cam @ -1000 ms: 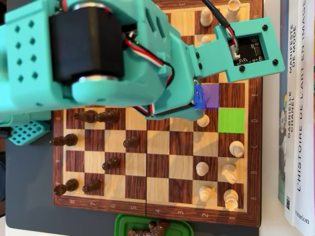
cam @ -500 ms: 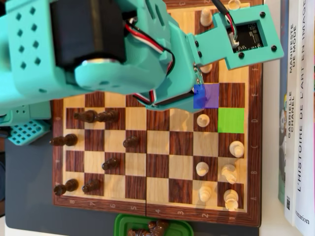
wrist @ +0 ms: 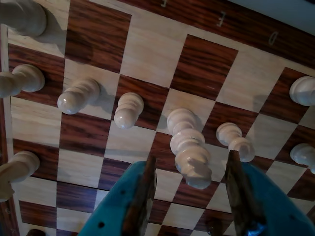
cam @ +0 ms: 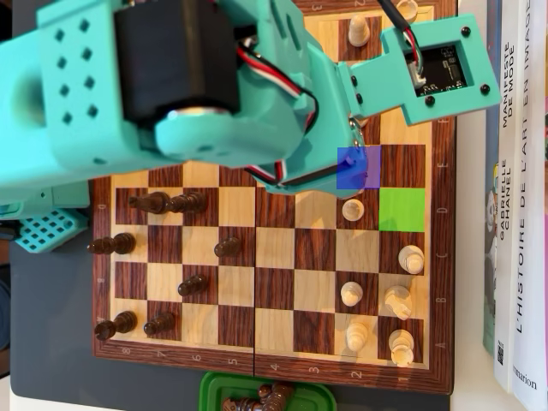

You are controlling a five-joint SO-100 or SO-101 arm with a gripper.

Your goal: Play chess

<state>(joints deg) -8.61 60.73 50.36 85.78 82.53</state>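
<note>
With the teal two-finger gripper spread apart around the tall cream turned-wood chess piece standing on the brown-and-cream wooden chessboard, its right finger risks toppling the small cream pawn just beside when closing.

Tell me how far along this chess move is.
Done: the teal two-finger gripper has its open jaws either side of a tall white wooden chess piece. In hand: poised to close on it; nothing is gripped yet. Left: lifting and placing it, possibly on the green highlighted square, which is empty.
</note>
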